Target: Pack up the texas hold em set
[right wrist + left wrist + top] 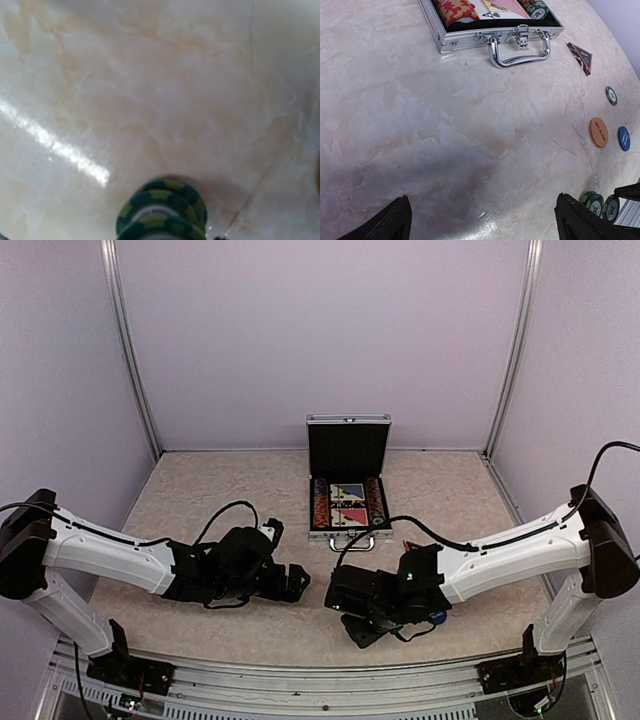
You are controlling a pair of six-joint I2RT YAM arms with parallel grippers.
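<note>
The silver case point(347, 480) of the texas hold em set stands open at the back middle, holding cards and red and green chips point(490, 15). To the right of its handle point(520, 50) lie a dark triangular marker point(580, 56), one green chip point(611, 95), an orange disc point(598, 132) and a blue disc point(624, 138). My left gripper point(485, 225) hangs open over bare table, well short of the case. My right gripper point(350, 612) is low at the front middle, opening at a short stack of green chips point(162, 212) standing on edge. Its fingers are out of the right wrist view.
Lilac walls with metal posts point(135, 350) close in the marbled table point(200, 490) on three sides. The two grippers sit close together near the front middle, with an aluminium rail point(300, 680) along the near edge.
</note>
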